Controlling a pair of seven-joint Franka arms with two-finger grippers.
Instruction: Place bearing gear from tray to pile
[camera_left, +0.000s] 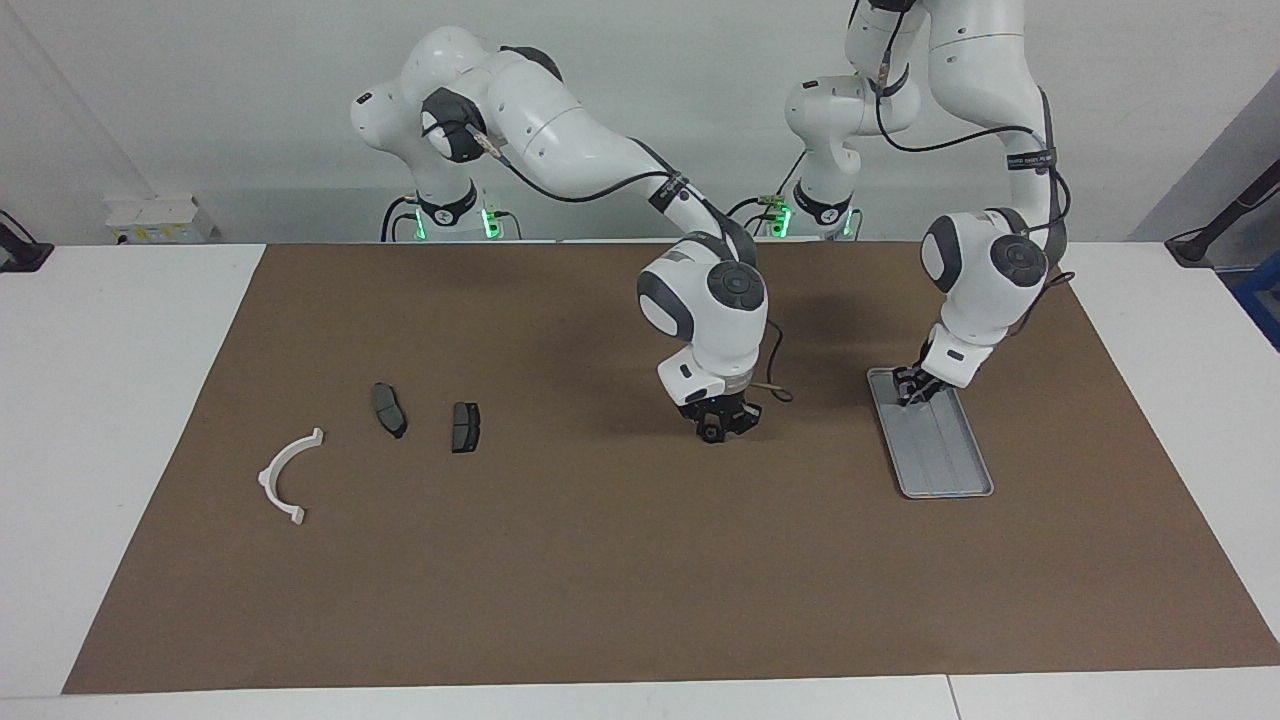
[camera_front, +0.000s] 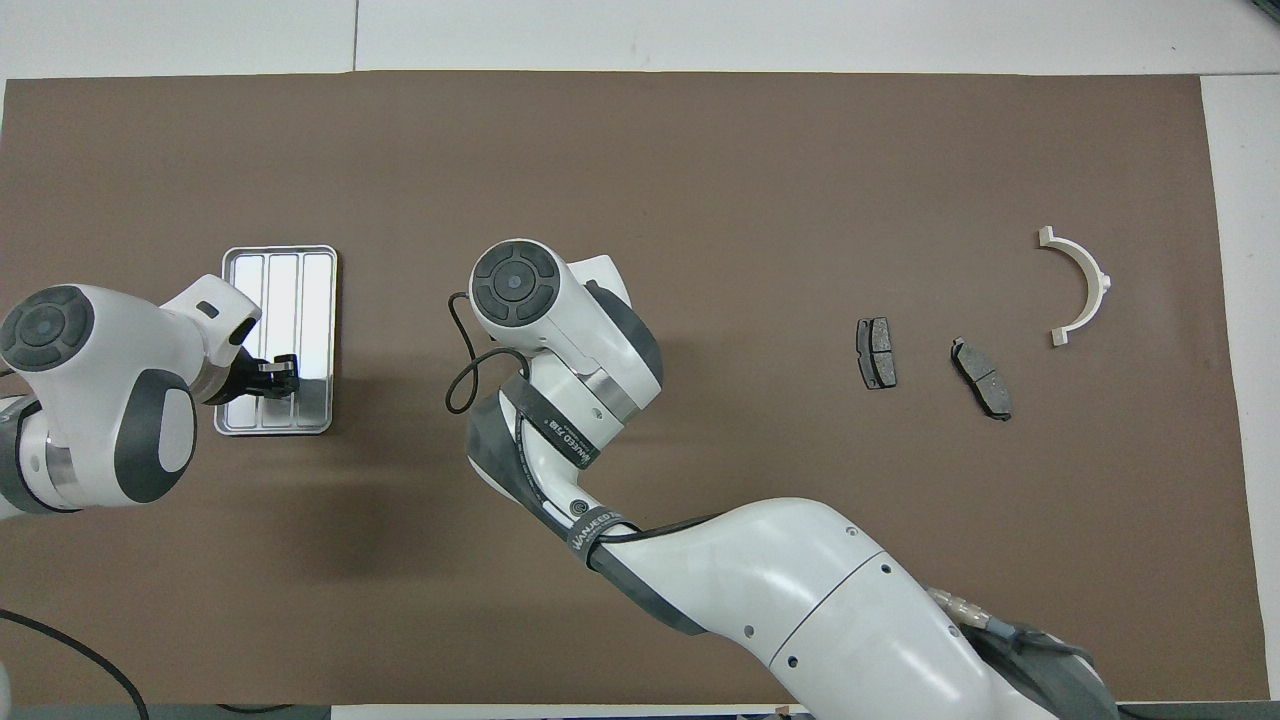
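The silver ribbed tray (camera_left: 950, 470) lies on the brown mat toward the left arm's end; nothing shows in it (camera_front: 285, 280). My right gripper (camera_left: 716, 422) hangs low over the middle of the mat, between tray and pile, shut on a small dark round bearing gear (camera_left: 711, 434). In the overhead view its own hand hides both. My left gripper (camera_left: 912, 390) is down at the tray's end nearer the robots (camera_front: 275, 376). The pile lies toward the right arm's end: a white half-ring bracket (camera_left: 268, 478) (camera_front: 1090, 275) and two dark brake pads (camera_left: 389, 410) (camera_left: 465, 427).
The brown mat (camera_left: 600, 580) covers most of the white table. A loose black cable (camera_left: 775, 385) hangs by the right wrist. The brake pads (camera_front: 876, 352) (camera_front: 982, 377) lie side by side, nearer the robots than the bracket.
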